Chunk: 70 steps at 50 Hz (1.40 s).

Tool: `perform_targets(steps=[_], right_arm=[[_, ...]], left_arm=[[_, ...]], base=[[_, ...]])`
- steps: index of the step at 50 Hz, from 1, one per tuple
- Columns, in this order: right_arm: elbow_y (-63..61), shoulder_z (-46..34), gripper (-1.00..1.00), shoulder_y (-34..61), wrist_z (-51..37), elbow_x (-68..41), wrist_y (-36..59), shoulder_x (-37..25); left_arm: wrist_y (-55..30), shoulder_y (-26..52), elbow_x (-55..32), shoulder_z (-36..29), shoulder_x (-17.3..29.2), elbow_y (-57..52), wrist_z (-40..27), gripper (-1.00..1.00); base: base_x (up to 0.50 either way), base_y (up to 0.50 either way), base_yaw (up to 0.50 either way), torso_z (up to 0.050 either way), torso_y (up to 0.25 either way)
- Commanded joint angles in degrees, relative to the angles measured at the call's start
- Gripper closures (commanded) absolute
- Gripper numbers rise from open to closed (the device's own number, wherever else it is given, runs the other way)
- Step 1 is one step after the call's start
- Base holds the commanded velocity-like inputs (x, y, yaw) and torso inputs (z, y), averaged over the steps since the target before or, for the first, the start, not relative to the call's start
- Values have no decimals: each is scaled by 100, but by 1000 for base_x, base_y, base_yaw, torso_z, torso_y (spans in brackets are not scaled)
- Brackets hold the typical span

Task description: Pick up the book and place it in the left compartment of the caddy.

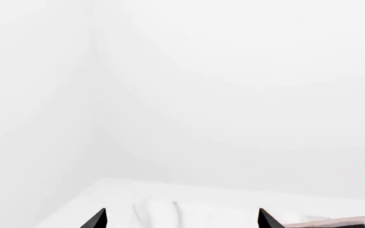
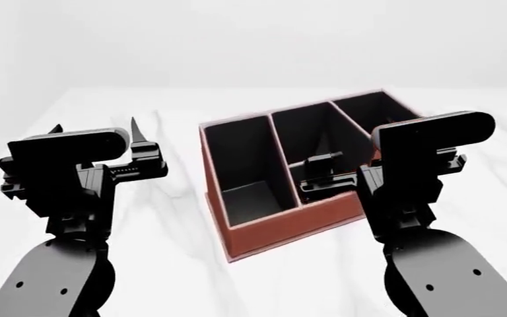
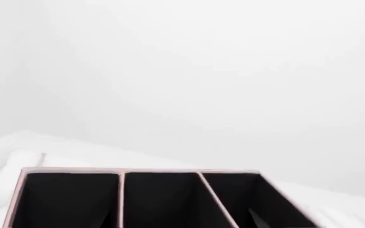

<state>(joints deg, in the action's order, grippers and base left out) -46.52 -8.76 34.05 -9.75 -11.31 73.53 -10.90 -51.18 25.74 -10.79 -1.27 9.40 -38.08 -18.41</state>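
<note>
Book nowhere in view; both sets of fingers empty.
Left gripper (image 2: 135, 146) looks open, right gripper (image 2: 324, 173) unclear, over the caddy (image 2: 282, 228). Expect it thin, stiff, light: pinch across the covers.

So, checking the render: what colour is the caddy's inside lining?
Black, inside the reddish-brown caddy; clearest in the head view.

White marbled table (image 2: 174, 198) carries reddish-brown caddy (image 2: 280, 234), set askew near centre.
</note>
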Motion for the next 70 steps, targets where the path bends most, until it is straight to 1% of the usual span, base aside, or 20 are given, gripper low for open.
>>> perform_targets(steps=[1,9,13,16,17,18,19,20,21,23,24,26,29,34,39,42,45,52,53,70], right_arm=[[-3,-9,-100,3,-12,-47,12,-14],[20,47,-100,22,-29,-84,60,3],[22,98,-100,162,-116,-79,427,41],[-237,544,-100,583,82,-416,1626,309],[-148,675,-100,606,-175,-890,1645,239],[5,888,-100,680,-939,-1750,1645,54],[587,1368,-100,959,-1799,-2609,1645,-360],[1034,1652,-100,1192,-2658,-3468,1639,-515],[1274,1608,-100,1372,-3518,-4328,1601,-653],[1747,1054,-100,1639,-5237,-6047,1109,-1151],[1916,300,-100,1914,-6096,-6906,533,-1754],[1621,-605,-100,2211,-7815,-8625,-755,-2669],[1247,-2365,-100,2839,-8020,-11203,-2767,-4123],[594,-3703,-100,3371,-8014,-12477,-4360,-4980],[-189,-4652,-100,3862,-8013,-13047,-5667,-5677],[-567,-5304,-100,4374,-8012,-13264,-6099,-6025],[-811,-5573,-100,4495,-7988,-13260,-6433,-6210],[-876,-5774,-100,4224,-7722,-12956,-6689,-6280],[-888,-5994,-100,3841,-7526,-12630,-6841,-6360],[-932,-6074,-100,3753,-7480,-12535,-6906,-6443]], left_arm=[[9,-10,-47,3,29,-9,-39,-100],[32,-25,-76,-3,48,-2,-61,-100],[19,-28,-103,13,61,-11,-68,-100],[31,-30,-107,11,86,-6,-69,-100],[26,-25,-114,15,91,-6,-70,-100],[20,-19,-121,18,95,-9,-71,-100],[11,-6,-127,20,101,-15,-71,-100],[9,-3,-132,16,106,-17,-70,-100],[16,-4,-129,7,111,-17,-74,-100],[16,-15,-126,-24,130,-38,-75,-100],[18,-12,-121,-45,145,-47,-72,-100],[8,-7,-126,-59,157,-60,-73,-100],[7,-2,-144,-62,163,-59,-74,-100],[-19,42,-166,-55,170,-49,-90,-100],[-44,60,-198,-25,183,-69,-103,-100],[-33,56,-205,-25,192,-58,-110,-100],[-27,35,-225,-4,198,-58,-113,-100],[-41,53,-246,-16,201,-64,-144,-100],[78,-9,-229,5,207,20,-137,-100],[74,10,-288,1,231,28,-186,-100]], base=[[500,0,0,0,0],[312,0,0,0,3],[0,0,0,0,0],[0,0,0,0,0],[0,0,0,0,0],[0,0,0,0,0],[0,0,0,0,0],[0,0,0,0,0],[0,0,0,0,0],[0,0,0,0,0],[0,0,0,0,0],[0,0,0,0,0],[0,0,0,0,0],[0,0,0,0,0],[0,0,0,0,0],[0,0,0,0,0],[0,0,0,0,0],[0,0,0,0,0],[0,0,0,0,0],[0,0,0,0,0]])
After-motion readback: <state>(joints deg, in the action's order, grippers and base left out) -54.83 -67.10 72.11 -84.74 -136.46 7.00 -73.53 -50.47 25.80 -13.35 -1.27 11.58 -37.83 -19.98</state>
